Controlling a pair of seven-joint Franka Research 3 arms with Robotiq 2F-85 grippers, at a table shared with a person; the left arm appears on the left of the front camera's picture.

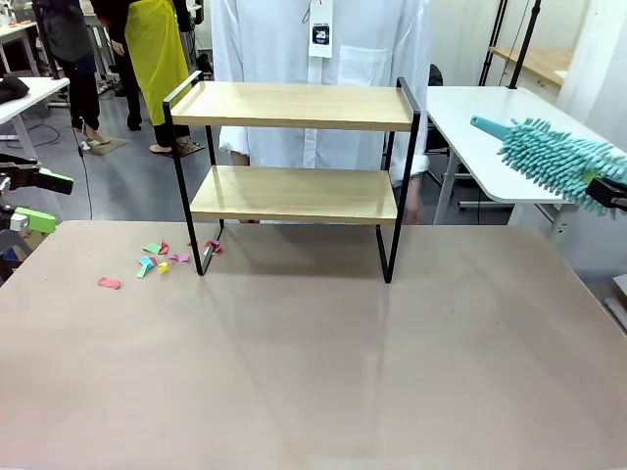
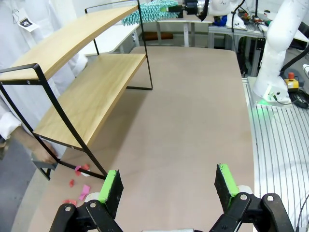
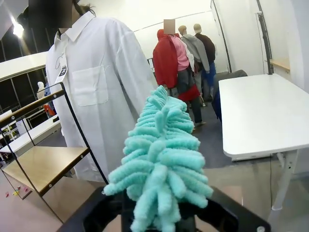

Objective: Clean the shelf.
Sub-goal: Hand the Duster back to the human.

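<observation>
The shelf [image 1: 294,194] stands at the middle of the table's far side, two light wooden boards in a thin black frame, both boards bare. My right gripper [image 1: 611,192] hovers at the far right, level with the lower board and well clear of the shelf, shut on the fluffy head of a teal duster [image 1: 551,157]. The duster [image 3: 161,154] points straight ahead in the right wrist view and hides the fingers. My left gripper [image 1: 37,201] waits open at the left edge; its green pads [image 2: 112,187] stand wide apart over bare table, with the shelf [image 2: 91,92] off to one side.
Small pink, green and yellow paper scraps [image 1: 157,258] lie on the brown table [image 1: 313,372] by the shelf's left foot. A person in a white coat [image 1: 318,59] stands right behind the shelf. A white side table [image 1: 480,137] sits at the back right.
</observation>
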